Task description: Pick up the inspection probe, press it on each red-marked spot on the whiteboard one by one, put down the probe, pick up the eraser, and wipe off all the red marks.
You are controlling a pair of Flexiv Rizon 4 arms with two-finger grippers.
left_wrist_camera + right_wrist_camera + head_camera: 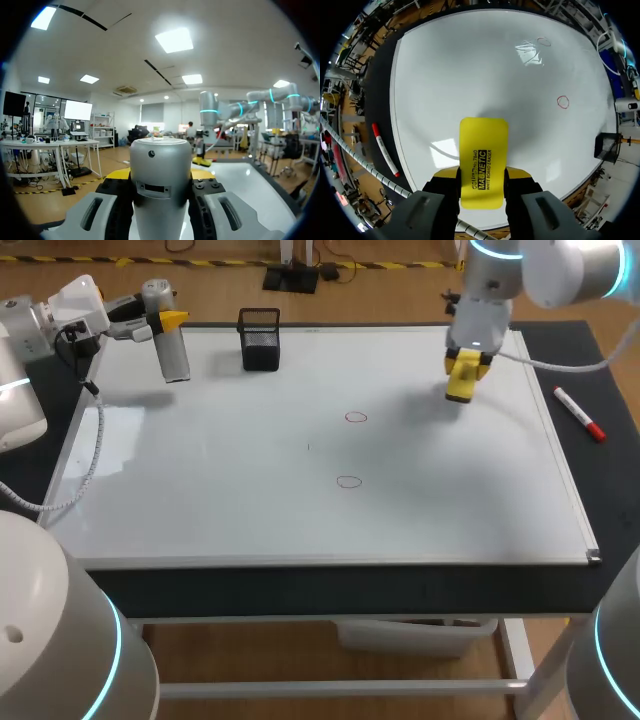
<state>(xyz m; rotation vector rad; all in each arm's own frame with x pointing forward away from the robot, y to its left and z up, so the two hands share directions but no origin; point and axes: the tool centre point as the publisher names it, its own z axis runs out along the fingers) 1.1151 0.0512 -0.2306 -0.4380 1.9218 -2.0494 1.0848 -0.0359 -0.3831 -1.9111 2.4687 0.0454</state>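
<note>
left gripper (166, 320) clamps the probe (173, 355); right gripper (481, 175) clamps the eraser (483, 150) above the whiteboard (300, 510), two red marks (356, 417) unwiped.

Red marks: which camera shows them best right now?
Head view: the far red mark and near red mark lie unobstructed on the whiteboard. Right wrist view shows both, beyond the eraser. Left wrist view shows neither, only the inspection probe.

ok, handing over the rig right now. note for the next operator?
Left end effector: shut on the probe, held above the whiteboard's far-left corner.
Right end effector: shut on the yellow eraser, above the board's far-right part.
Far red mark and near red mark, mid-board, both unwiped.
Probing done or not: cannot tell.
Left: put the probe down, wipe both marks.
</note>
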